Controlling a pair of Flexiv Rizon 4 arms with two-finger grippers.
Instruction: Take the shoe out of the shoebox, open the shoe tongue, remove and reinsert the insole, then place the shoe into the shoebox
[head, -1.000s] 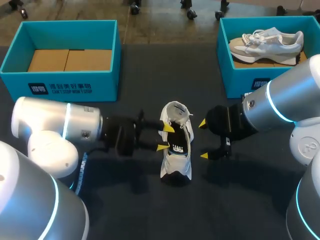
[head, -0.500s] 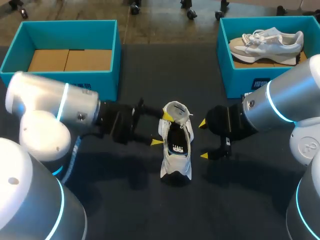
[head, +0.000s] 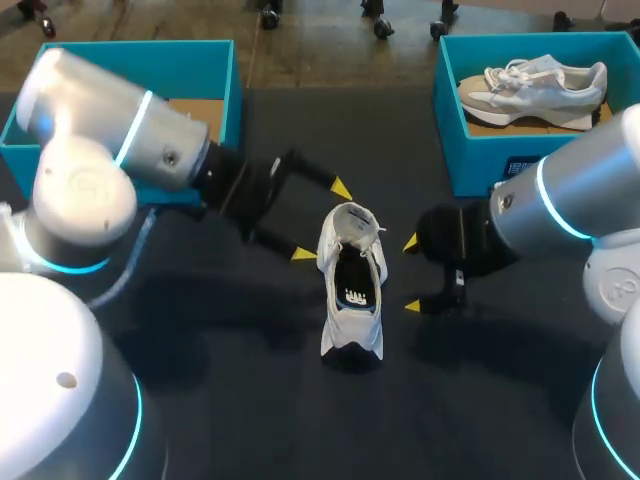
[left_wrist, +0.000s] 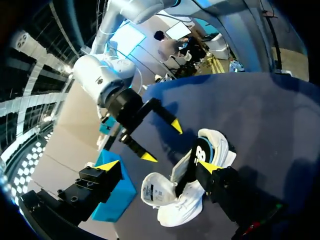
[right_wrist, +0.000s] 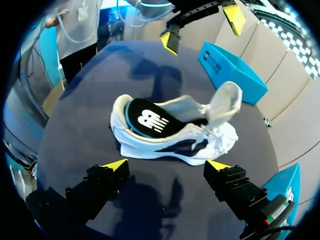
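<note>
The dark table (head: 250, 400) carries two teal boxes at its far corners: the left box (head: 140, 45) shows only a cardboard floor, and the right box (head: 470, 160) holds a second shoe (head: 535, 85). Between them, in the middle of the table and well apart from both, the white shoe (head: 350, 335) stands on its sole. We judge the early steps done: it is out of a box and its tongue (head: 352, 222) is folded up and forward. The black insole (head: 355, 290) lies inside, but we cannot tell whether it is fully seated or has been out at all. Boxing the shoe is certainly left. Its long axis runs away from us, toe apparently at the far end and heel toward us. Our left gripper (head: 322, 221) hangs raised beside the tongue end, fingers spread and holding nothing; our right gripper (head: 411, 274) waits just beside the shoe's other flank, fingers likewise apart.
</note>
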